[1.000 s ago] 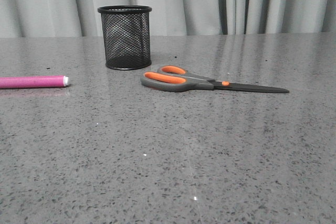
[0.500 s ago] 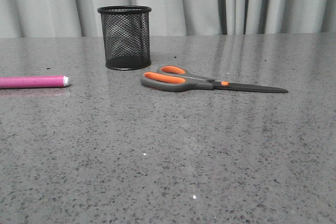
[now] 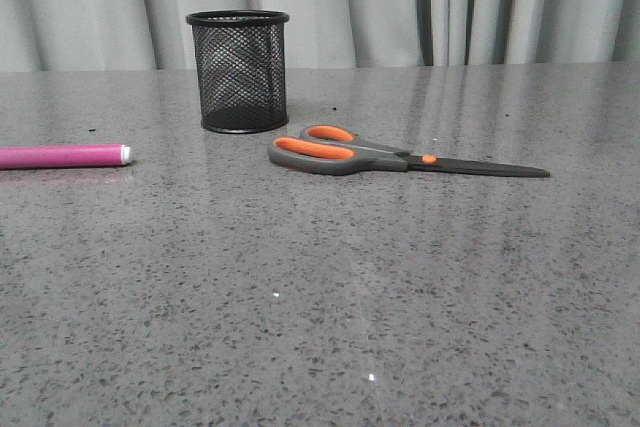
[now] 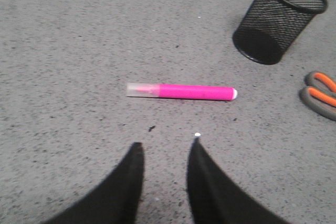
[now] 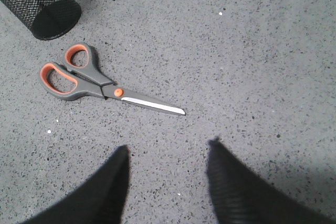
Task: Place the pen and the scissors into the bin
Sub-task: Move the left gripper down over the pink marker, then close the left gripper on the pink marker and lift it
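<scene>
Front view: scissors lie just beside the upright bin.

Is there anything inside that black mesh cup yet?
Nothing shows through the mesh of the bin. The pen and scissors both lie flat on the table outside it. Its very bottom, behind the solid base band, is hidden.

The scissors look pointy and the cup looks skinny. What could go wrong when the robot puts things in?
The scissors lie flat on the table, so the right gripper might slip off the thin blades. They look longer than the bin is tall, so they could tip it over. The round pen could roll away from the left gripper.
</scene>
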